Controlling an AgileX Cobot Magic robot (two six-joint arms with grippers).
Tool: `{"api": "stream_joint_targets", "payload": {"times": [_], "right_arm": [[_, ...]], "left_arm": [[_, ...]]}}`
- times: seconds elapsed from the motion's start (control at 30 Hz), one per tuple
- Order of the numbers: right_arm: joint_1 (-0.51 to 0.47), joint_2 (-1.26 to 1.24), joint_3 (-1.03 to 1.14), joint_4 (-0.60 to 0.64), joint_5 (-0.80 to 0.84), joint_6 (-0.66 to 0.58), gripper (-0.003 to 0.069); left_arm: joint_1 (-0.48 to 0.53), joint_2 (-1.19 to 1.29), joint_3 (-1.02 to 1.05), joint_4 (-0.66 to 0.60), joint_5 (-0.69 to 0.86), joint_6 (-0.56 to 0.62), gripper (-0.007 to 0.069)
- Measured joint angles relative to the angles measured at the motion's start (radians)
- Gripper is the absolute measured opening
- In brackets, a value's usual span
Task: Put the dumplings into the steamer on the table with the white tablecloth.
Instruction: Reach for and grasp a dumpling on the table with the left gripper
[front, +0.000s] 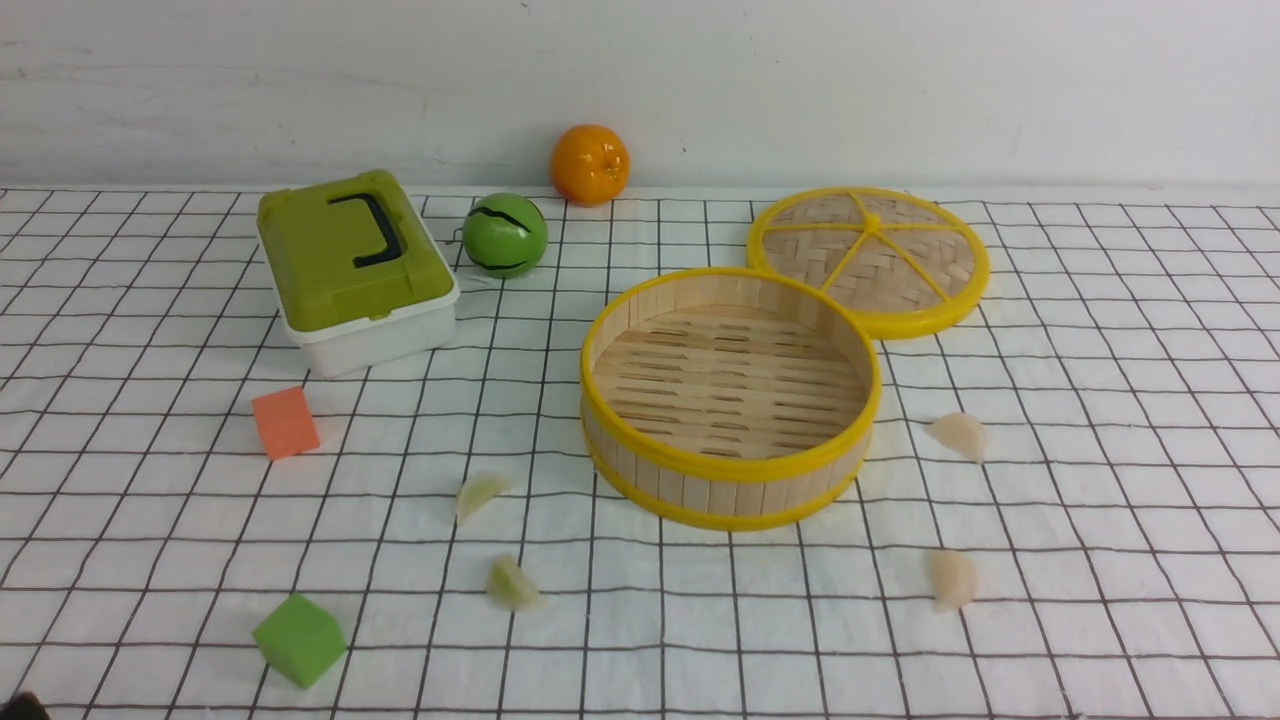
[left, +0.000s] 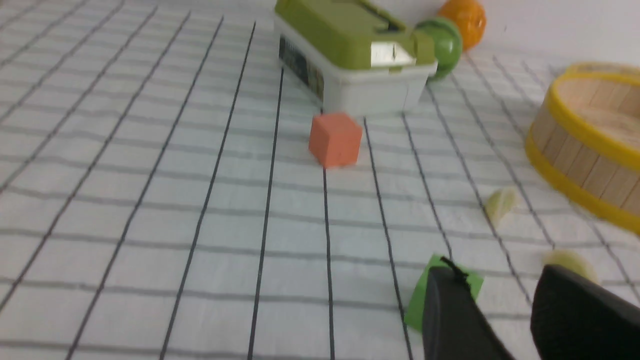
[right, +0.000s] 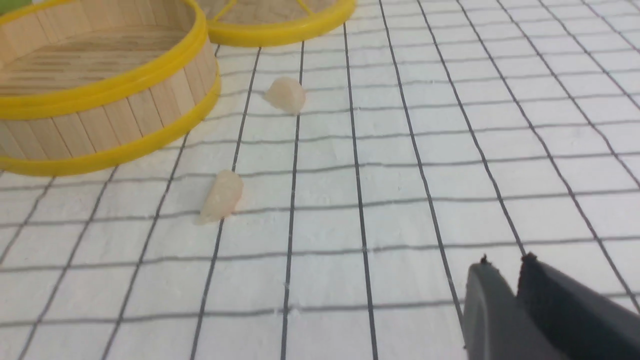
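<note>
Four dumplings flank the steamer, two per side; left fingers and right fingers stand parted, empty.

1. A plain, pale grey-white wall spans the far side, behind the table.
2. Faint streaky scuffs mark the wall at the left, with a few small dark specks elsewhere.
3. The table wears a white cloth with thin black grid lines, slightly wavy in places.
4. Light is soft, leaving pale glints on the cloth.
</note>
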Motion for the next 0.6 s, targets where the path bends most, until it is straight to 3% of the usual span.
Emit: {"api": "stream_joint_targets", "payload": {"times": [0.23, 0.43, 0.6], "right_arm": [[0.0, 0.0, 0.001, -0.005, -0.389, 0.0, 0.0099], [0.0, 0.0, 0.001, -0.011, -0.657, 0.095, 0.0105], [0.0, 0.0, 0.001, -0.011, -0.804, 0.324, 0.0113]], "left_arm": [[0.0, 0.0, 0.0, -0.001, -0.321, 0.0, 0.0239], [0.0, 0.0, 0.0, -0.008, -0.455, -0.011, 0.0239], [0.0, 0.0, 0.0, -0.046, -0.625, -0.307, 0.0239]]}}
